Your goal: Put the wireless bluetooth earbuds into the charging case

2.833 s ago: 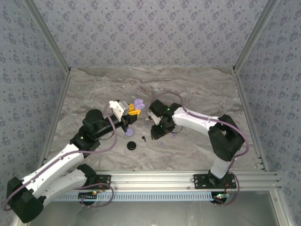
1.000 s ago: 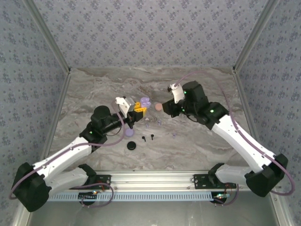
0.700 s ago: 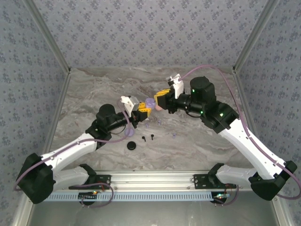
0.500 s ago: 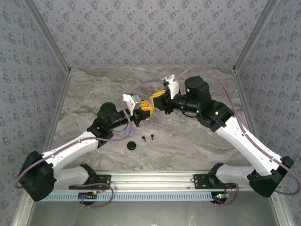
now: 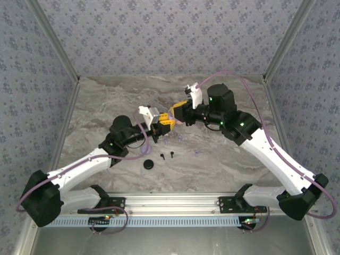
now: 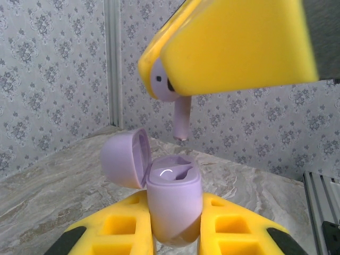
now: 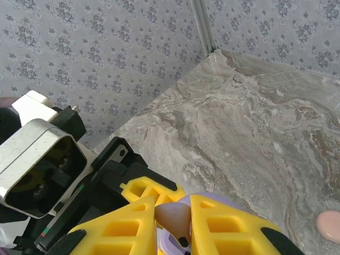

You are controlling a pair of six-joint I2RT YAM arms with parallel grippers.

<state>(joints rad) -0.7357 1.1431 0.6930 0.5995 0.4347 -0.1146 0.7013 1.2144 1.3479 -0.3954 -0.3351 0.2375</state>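
In your overhead view the two end effectors meet above the middle of the bench [image 5: 106, 101], a little left of centre frame.

Your left end effector [image 5: 163, 125] is pinching the lilac charging case [image 6: 172, 199]. In the left wrist view its left fingers [image 6: 234, 236] press on both flanks of the case at bottom centre. The case stands upright with its lid [image 6: 125, 158] swung open toward the left of the frame.

Your right end effector [image 5: 179, 112] is clamped on a lilac earbud [image 6: 179, 109]. In that same wrist view the right finger [image 6: 234, 45] crosses the upper right. The bud's head is tucked under the finger's lower left edge and its stem points straight down. The stem tip hangs just above the case's open well, with a gap showing between them.

In the right wrist view, the right end effector's fingers [image 7: 202, 210] close on the bud at bottom centre, with a sliver of the lilac case under it. The left arm's wrist camera [image 7: 40, 167] sits at lower left, and a pink disc [image 7: 329, 223] lies on the bench at the lower right edge.

Lower in the overhead frame, these lie on the bench apart from both end effectors:
- a lilac disc [image 5: 146, 151]
- a black disc [image 5: 149, 164]
- two black earbuds [image 5: 161, 156]
- three loose lilac buds [image 5: 197, 153]
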